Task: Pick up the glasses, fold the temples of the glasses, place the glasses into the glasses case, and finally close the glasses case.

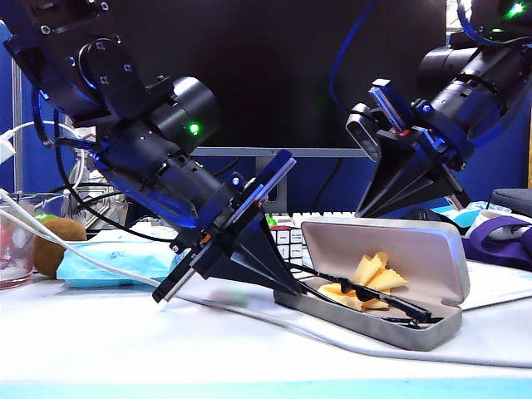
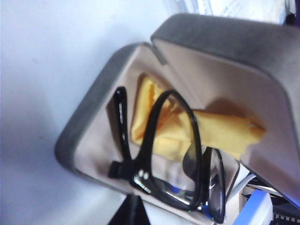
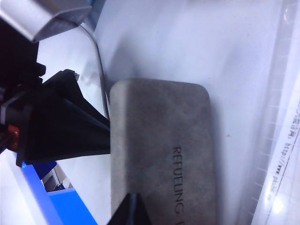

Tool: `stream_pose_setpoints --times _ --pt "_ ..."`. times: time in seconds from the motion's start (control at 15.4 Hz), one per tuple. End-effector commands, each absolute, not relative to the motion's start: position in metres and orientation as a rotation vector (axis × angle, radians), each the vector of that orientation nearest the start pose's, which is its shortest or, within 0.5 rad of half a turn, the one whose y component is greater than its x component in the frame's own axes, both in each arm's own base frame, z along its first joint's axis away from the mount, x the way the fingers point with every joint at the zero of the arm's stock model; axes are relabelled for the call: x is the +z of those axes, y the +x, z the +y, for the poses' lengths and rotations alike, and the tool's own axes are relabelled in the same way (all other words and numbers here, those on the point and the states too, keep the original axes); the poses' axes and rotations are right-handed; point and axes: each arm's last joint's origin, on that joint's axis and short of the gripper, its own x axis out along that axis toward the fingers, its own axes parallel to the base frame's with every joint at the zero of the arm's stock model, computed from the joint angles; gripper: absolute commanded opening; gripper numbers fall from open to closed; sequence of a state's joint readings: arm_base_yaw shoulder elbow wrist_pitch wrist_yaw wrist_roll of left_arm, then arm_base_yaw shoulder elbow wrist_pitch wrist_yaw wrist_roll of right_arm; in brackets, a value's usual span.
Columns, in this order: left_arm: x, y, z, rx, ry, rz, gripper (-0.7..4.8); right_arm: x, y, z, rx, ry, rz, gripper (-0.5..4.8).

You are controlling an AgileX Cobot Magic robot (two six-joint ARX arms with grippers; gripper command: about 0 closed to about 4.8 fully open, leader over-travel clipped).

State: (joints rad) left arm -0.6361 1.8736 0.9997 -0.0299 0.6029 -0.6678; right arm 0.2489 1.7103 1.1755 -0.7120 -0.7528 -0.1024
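The white table (image 1: 100, 341) carries the open grey glasses case (image 1: 378, 320), its lid (image 3: 164, 150) raised. My 2 grippers flank it: my left gripper (image 1: 291, 287), jaws closed on nothing, sits at the case's near end; my right gripper (image 1: 397, 212), jaws also closed and empty, rests behind the lid. The black glasses (image 2: 176, 159) lie inside on the yellow cloth (image 2: 215, 129), 1 temple (image 2: 122, 124) folded.

Exterior camera sat low at tabletop (image 1: 125, 341) level, facing the open glasses case (image 1: 378, 274). Both wrist cameras looked closely onto that case (image 2: 93, 122) (image 3: 159, 154): inside, and lid's back.
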Motion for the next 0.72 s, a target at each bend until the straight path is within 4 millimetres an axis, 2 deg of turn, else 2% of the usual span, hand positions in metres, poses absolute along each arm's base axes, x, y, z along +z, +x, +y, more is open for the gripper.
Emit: stream_pose_setpoints --times 0.07,0.46,0.72 --pt "0.135 0.271 -0.226 -0.784 -0.524 1.371 -0.05 0.209 0.311 0.101 0.935 0.237 1.193 -0.05" --pt "0.139 0.264 -0.224 -0.753 -0.502 1.409 -0.05 0.208 0.311 0.1 0.917 0.23 1.207 -0.05" --pt "0.131 0.264 -0.232 -0.717 -0.536 1.416 -0.05 0.208 0.31 0.1 0.918 0.233 1.214 -0.05"
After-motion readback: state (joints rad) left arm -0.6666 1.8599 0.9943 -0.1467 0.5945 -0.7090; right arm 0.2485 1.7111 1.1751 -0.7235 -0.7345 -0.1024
